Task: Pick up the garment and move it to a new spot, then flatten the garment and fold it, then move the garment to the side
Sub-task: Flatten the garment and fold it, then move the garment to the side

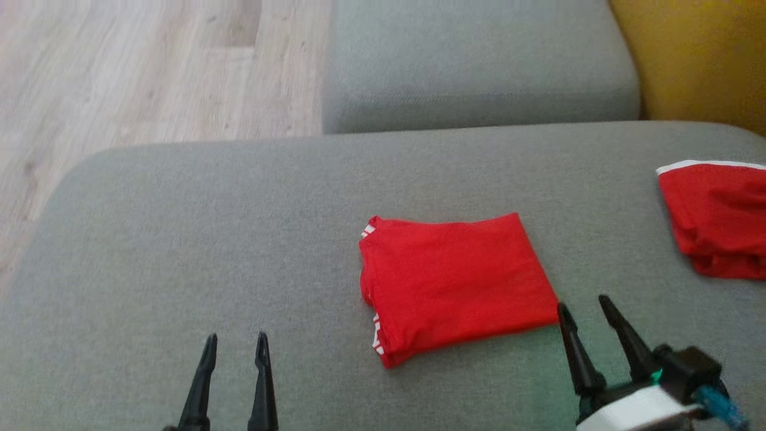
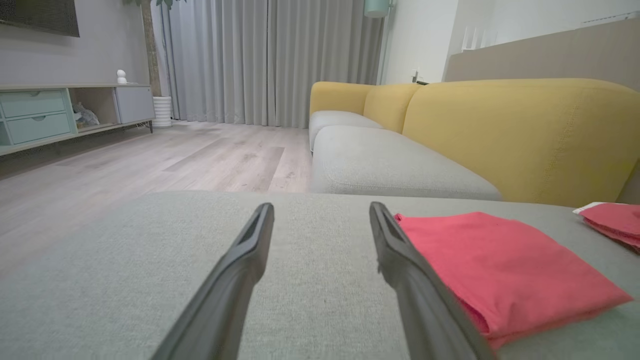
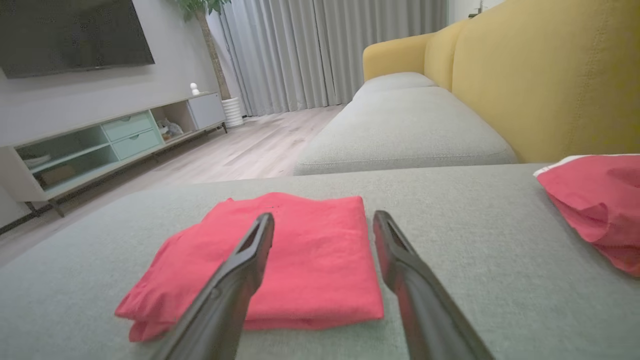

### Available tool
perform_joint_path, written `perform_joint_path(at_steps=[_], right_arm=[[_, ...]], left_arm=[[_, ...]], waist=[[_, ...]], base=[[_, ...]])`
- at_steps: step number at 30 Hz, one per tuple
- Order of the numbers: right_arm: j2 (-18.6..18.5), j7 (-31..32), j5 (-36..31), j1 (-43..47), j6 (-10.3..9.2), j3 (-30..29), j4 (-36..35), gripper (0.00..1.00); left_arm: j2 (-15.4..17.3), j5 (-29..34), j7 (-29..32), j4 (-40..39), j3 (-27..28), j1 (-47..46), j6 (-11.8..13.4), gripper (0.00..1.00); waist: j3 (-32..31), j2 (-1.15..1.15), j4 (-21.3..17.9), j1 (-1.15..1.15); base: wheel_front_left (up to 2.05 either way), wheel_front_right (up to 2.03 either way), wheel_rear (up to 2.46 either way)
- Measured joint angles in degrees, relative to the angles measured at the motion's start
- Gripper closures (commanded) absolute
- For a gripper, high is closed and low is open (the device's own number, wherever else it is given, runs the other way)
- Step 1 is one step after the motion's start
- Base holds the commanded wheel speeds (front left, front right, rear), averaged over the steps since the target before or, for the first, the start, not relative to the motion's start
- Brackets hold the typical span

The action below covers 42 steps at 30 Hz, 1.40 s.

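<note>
A red garment [image 1: 455, 281] with white trim lies folded into a neat rectangle on the grey seat cushion [image 1: 179, 239]. It also appears in the left wrist view as the garment [image 2: 500, 265] and in the right wrist view as the garment [image 3: 300, 260]. My right gripper [image 1: 587, 305] stands open at the garment's near right corner, its left finger over the cloth edge, holding nothing. My left gripper [image 1: 235, 342] is open above bare cushion, well to the garment's left. Both own fingers [image 2: 250, 260] [image 3: 250, 260] show spread apart.
A second red piece of cloth [image 1: 718, 218] with a white band lies crumpled at the cushion's right edge. A further grey seat [image 1: 479, 66] and a yellow backrest [image 1: 694, 54] lie beyond. Wooden floor [image 1: 149, 72] lies to the left.
</note>
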Motion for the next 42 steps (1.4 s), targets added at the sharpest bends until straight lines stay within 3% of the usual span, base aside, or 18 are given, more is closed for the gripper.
perform_joint_path(at_steps=[10,42], right_arm=[[2.7,0.0,-3.1,1.7,0.0,-2.3,0.3,0.0],[3.2,0.0,-4.1,1.9,0.0,-3.3,1.0,0.0]], left_arm=[[0.0,0.6,0.0,2.4,1.5,2.0,-2.0,0.0],[0.0,1.5,0.0,2.2,0.9,2.1,-1.4,0.0]], waist=[[-1.7,0.0,-0.5,0.01],[0.7,0.0,-1.0,0.02]], base=[[0.0,0.0,0.0],[0.0,0.0,0.0]])
